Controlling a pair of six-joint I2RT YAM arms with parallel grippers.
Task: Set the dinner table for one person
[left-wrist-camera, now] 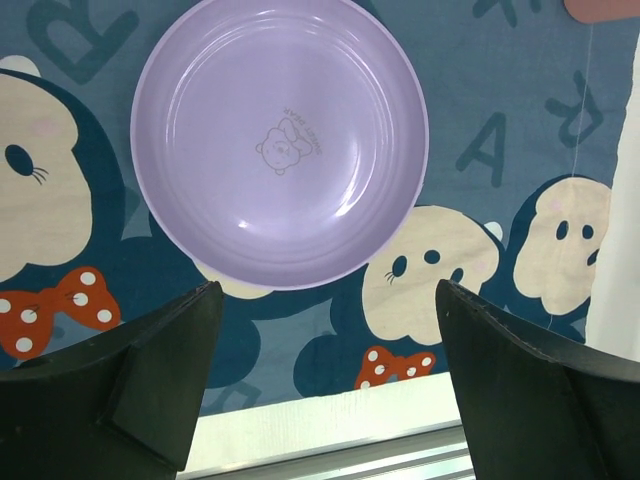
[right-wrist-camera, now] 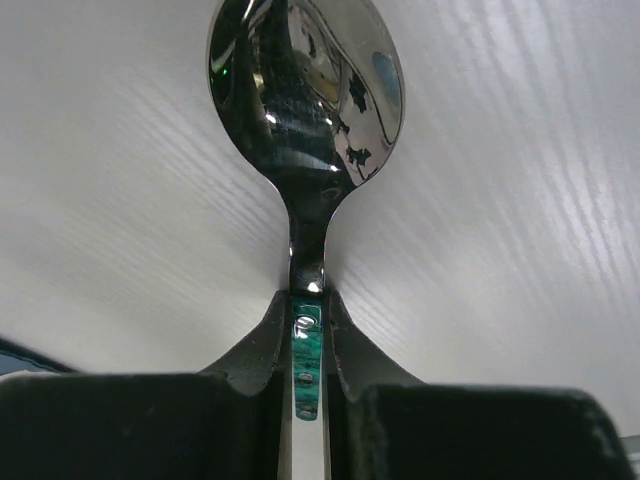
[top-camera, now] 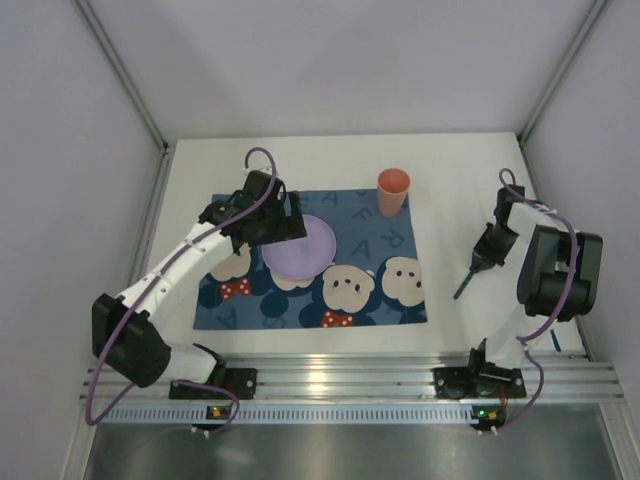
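The right claw [right-wrist-camera: 307, 300] is clamped on the green handle of a shiny steel spoon [right-wrist-camera: 305, 90], bowl pointed outward. The plain white matte dinner table [right-wrist-camera: 520, 200] is spread beneath the right claw. The left claw [left-wrist-camera: 327, 290] is held wide, empty. Beyond its fingertips, a round lilac plastic plate [left-wrist-camera: 280, 140] is laid on a dark blue cartoon-printed cloth mat [left-wrist-camera: 480, 150]. Farther out, a salmon cup [top-camera: 392, 192] is stood on the mat.

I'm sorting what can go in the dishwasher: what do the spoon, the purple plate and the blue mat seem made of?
The spoon: polished metal, likely stainless steel, given its mirror-like reflections; the handle looks like glossy green plastic. The purple plate: probably plastic or melamine, smooth with soft highlights and a printed bear. The blue mat: apparently printed cloth, matte, no glare.
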